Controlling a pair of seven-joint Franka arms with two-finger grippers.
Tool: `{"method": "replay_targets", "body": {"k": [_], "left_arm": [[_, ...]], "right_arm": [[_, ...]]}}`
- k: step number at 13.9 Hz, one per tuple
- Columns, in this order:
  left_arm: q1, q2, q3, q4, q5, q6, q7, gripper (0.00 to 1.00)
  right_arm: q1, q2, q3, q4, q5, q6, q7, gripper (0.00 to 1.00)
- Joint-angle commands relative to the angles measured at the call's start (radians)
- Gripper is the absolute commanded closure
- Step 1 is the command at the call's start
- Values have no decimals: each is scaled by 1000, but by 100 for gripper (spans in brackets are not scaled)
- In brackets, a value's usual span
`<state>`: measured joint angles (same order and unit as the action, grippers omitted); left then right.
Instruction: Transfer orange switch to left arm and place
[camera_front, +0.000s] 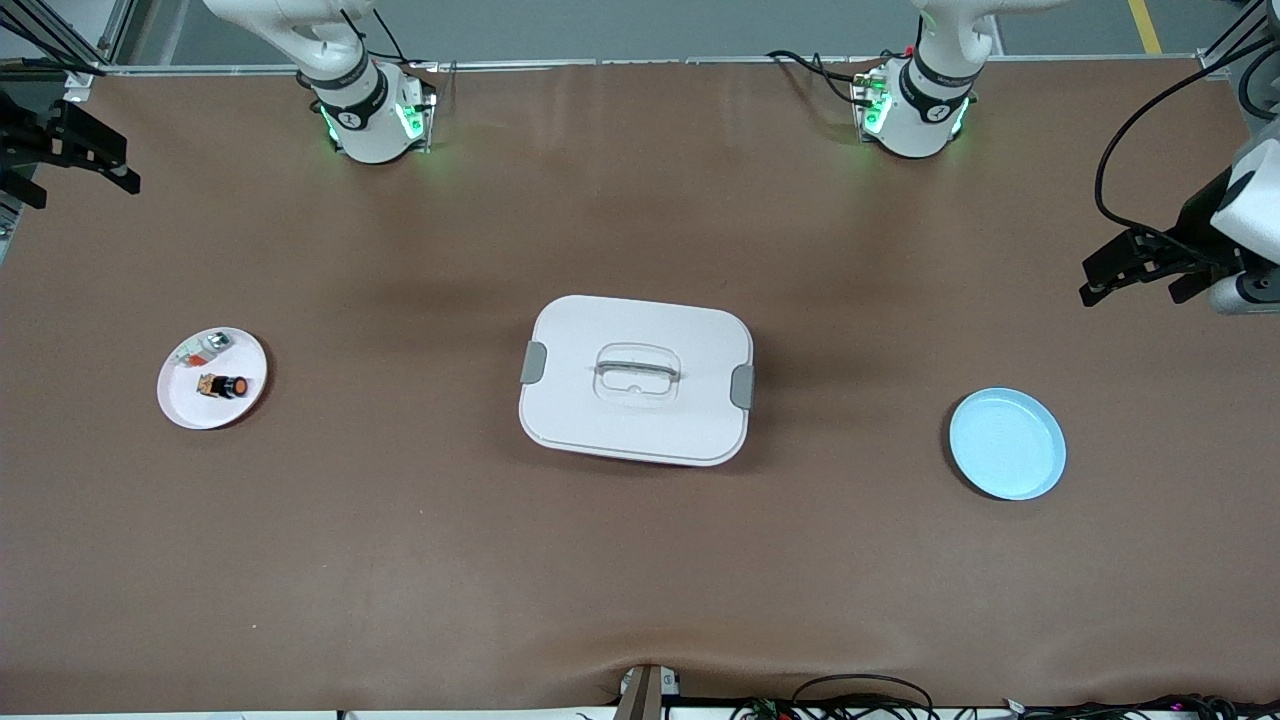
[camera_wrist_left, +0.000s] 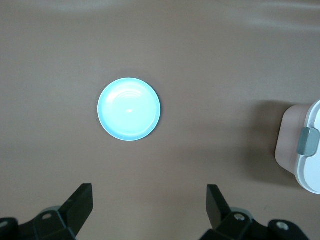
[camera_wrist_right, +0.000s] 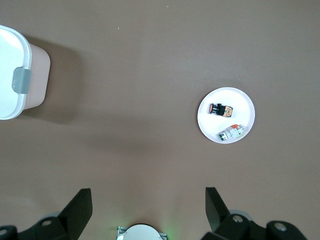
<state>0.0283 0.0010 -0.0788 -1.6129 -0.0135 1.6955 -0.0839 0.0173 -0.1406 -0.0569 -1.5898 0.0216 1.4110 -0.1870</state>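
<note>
The orange switch (camera_front: 224, 386) lies on a small white plate (camera_front: 190, 408) toward the right arm's end of the table, beside a silvery-white part (camera_front: 203, 350). It also shows in the right wrist view (camera_wrist_right: 221, 109). The white box (camera_front: 640, 425) stands mid-table between the two plates. My right gripper (camera_front: 82, 188) hangs open and empty high over the table's edge at its own end, and shows open in the right wrist view (camera_wrist_right: 149, 205). My left gripper (camera_front: 1130, 288) is open and empty, high over its end of the table, and shows open in the left wrist view (camera_wrist_left: 150, 205).
An empty light-blue plate (camera_front: 1007, 443) sits toward the left arm's end, also in the left wrist view (camera_wrist_left: 129, 109). The box's latched ends show in both wrist views (camera_wrist_left: 310, 150) (camera_wrist_right: 12, 75). Cables lie along the table's near edge.
</note>
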Motion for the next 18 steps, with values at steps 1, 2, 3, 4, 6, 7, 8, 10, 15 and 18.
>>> {"method": "replay_targets", "body": {"k": [1,2,3,4,6,7,8,10,15,18], "left_arm": [[-2,10,2,33,10,-20,16,0],[-2,10,2,31,10,-20,16,0],[-2,10,2,31,10,-20,16,0],[-1,10,2,31,10,-20,16,0],[-1,10,2,31,10,-20,18,0],[-2,10,2,31,10,-20,18,0],[-2,11,2,31,10,-20,15,0],[-2,10,2,31,10,-20,18,0],[-4,10,2,33,9,-20,18,0],[2,11,4,33,9,-20,21,0]], "right_arm": [[10,-17,-11,-7,-3,10,18,0],[9,-16,-14,-4,-3,11,20,0],[10,-16,-14,-3,-3,13,18,0],[10,-16,-12,4,-3,11,20,0],[10,-11,-12,22,-6,17,18,0],[6,-2,-14,34,-5,16,20,0],[-6,2,-15,33,-9,14,20,0],[-54,24,-14,34,21,22,14,0],[-77,160,-12,42,63,98,11,0],[-79,243,-9,45,64,178,9,0]]}}
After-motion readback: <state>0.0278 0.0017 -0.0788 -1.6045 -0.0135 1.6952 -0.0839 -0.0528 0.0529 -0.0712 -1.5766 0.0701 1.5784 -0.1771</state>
